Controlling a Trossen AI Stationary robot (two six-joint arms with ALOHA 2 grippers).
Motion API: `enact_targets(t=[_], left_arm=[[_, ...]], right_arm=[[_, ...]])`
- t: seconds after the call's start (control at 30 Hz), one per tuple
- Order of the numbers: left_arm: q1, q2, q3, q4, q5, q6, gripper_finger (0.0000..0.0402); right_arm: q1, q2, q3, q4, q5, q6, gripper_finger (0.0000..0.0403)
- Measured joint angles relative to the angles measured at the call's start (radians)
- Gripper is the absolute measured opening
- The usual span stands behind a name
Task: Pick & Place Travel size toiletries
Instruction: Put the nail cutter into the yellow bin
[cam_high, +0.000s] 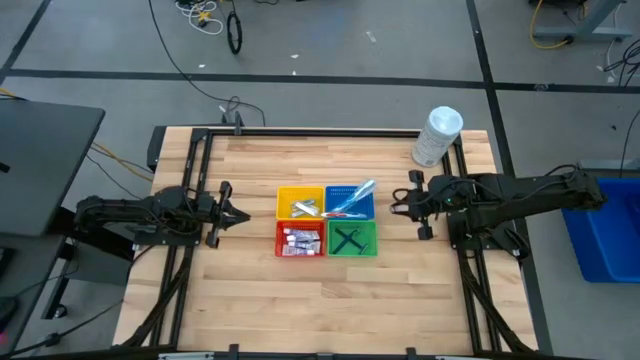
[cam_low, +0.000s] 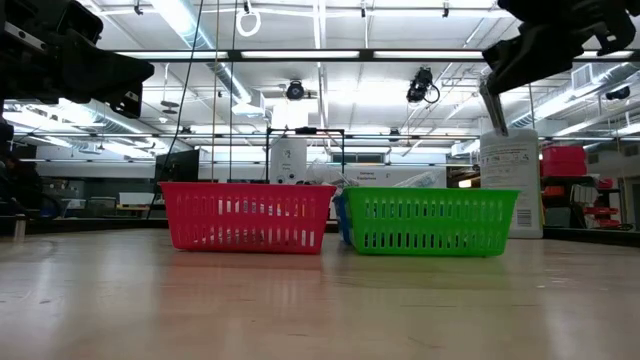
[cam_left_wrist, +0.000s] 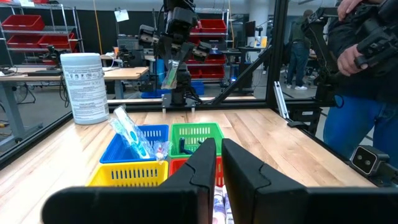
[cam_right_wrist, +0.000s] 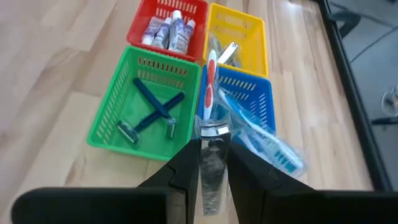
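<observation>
Four small baskets stand together mid-table. The green one (cam_right_wrist: 106, 127) holds dark blue razors (cam_right_wrist: 152, 109). The red one (cam_right_wrist: 134, 25) holds small tubes (cam_right_wrist: 168, 31). The blue one (cam_right_wrist: 264, 93) holds packed toothbrushes (cam_right_wrist: 267, 146), and the yellow one (cam_right_wrist: 261, 37) holds silvery packets (cam_right_wrist: 227, 53). My right gripper (cam_right_wrist: 213, 146) hangs in the air just right of the baskets (cam_high: 396, 206), shut on a small silvery packet. My left gripper (cam_high: 235, 214) stays left of the baskets, shut and holding nothing (cam_left_wrist: 217, 155). My right gripper pinches the packet between its two fingers. The fingers slant down from the table's right side, and the packet hangs down from the fingertips. The packet is lifted clear of the table and the baskets.
A large white cylindrical container (cam_high: 437, 134) stands at the table's far right corner. A black frame (cam_high: 200, 160) runs along the table's edges. Bare wood lies in front of the baskets (cam_high: 320, 300). A person (cam_left_wrist: 357, 81) stands beyond the table in the left wrist view.
</observation>
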Motion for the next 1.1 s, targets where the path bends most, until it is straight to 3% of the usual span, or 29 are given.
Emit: enact_targets(t=[0.27,0.6,1.1], left_arm=[[0.000,0.000,0.000,0.000,0.000,0.000,0.0032],[0.000,0.000,0.000,0.000,0.000,0.000,0.0032],[0.000,0.000,0.000,0.000,0.000,0.000,0.0032]], right_arm=[[0.000,0.015,0.000,0.017,0.000,0.129,0.0078],[0.000,0.071,0.005,0.183,0.000,0.094,0.0078],[-0.001,0.287,0.135,0.363,0.000,0.062,0.0078]])
